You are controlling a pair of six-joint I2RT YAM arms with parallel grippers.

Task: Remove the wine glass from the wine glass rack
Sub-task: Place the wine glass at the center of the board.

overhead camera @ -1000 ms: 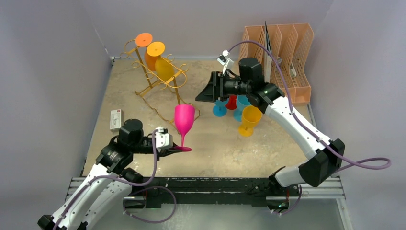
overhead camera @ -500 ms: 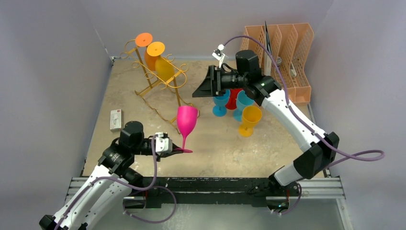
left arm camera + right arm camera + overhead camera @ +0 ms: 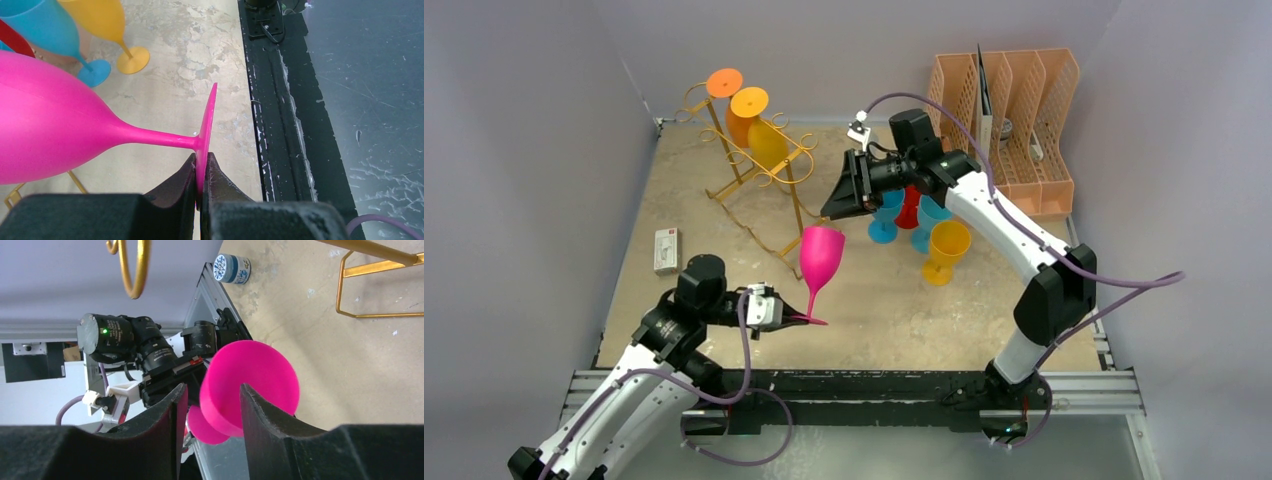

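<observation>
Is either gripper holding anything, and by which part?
Left gripper pinches the pink wine glass by the edge of its foot; right gripper is open, holding nothing.

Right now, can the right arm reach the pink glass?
Probably yes: the right gripper is open and points at the pink glass, nothing between them. The left gripper pinches only its foot, leaving the bowl free.

wine glass [image 3: 820, 255] in left fingers [image 3: 175, 194]: magenta | wine glass rack [image 3: 732, 158]: gold | racked glasses [image 3: 746, 118]: orange, amber | bench [image 3: 894, 300]: mottled beige | right fingers [image 3: 260, 415]: black | organiser [image 3: 1052, 100]: peach lattice
</observation>
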